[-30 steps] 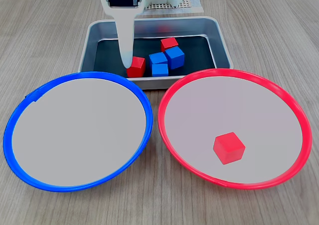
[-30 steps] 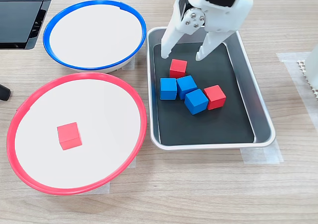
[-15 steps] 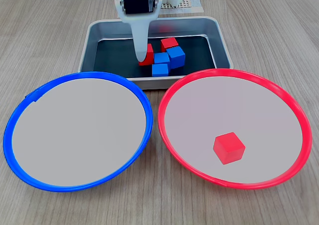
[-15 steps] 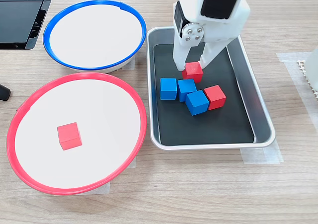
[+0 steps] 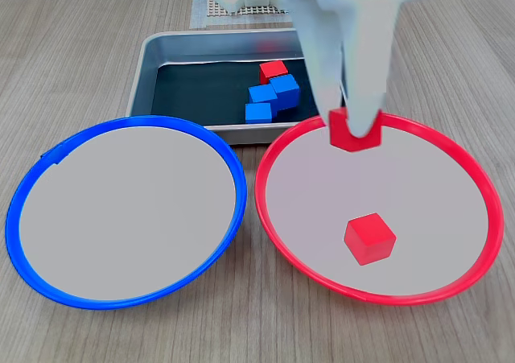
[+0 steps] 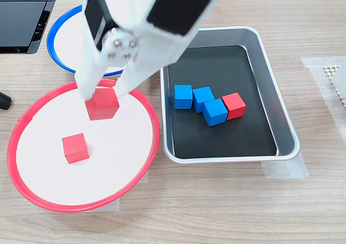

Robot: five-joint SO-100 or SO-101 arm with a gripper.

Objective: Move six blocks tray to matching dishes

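end effector (image 6: 102, 94) clamping red block (image 6: 102, 105) over red-rimmed dish (image 6: 32, 192).

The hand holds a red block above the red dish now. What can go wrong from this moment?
1. The hand grips the held block only near its top, so it may slip out early and bounce on the red dish.
2. If dropped from this height, it may roll into the block already lying there, or over the rim.
3. In the tray, three blue blocks and one red block touch, so the next grasp may push neighbours.
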